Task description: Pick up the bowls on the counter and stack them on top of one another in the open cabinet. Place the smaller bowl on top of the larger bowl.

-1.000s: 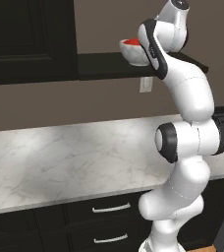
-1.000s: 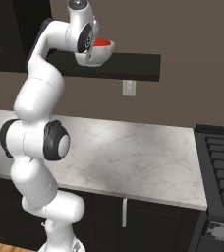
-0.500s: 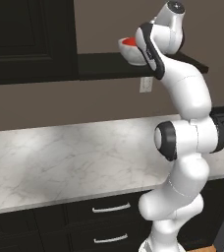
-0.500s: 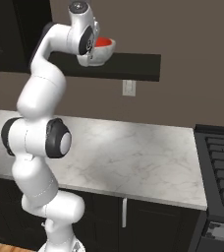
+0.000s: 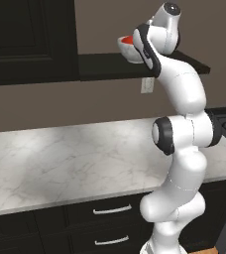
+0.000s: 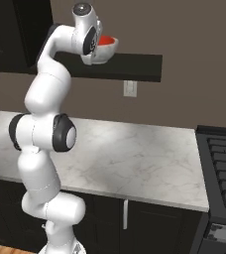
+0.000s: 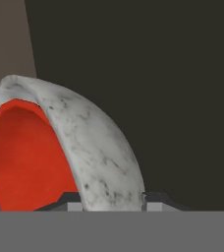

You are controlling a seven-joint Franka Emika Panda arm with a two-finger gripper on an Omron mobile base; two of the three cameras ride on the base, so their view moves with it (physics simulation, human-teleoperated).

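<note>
My arm has shifted slightly since a second ago, my gripper (image 7: 110, 201) narrow, clamped across the wall of the larger bowl (image 7: 92, 147), mouth upward over the open cabinet (image 6: 130, 67), smaller bowl (image 7: 28, 157) nested inside it, beside one finger.

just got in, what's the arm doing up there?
The gripper is shut on the rim of the larger bowl, one finger inside and one outside, with the smaller bowl already nested in it. In the base views the pair is up at the open cabinet, at shelf level near its edge. Whether the stack rests on the shelf or hangs just above it can't be told. The counter lies below.
</note>
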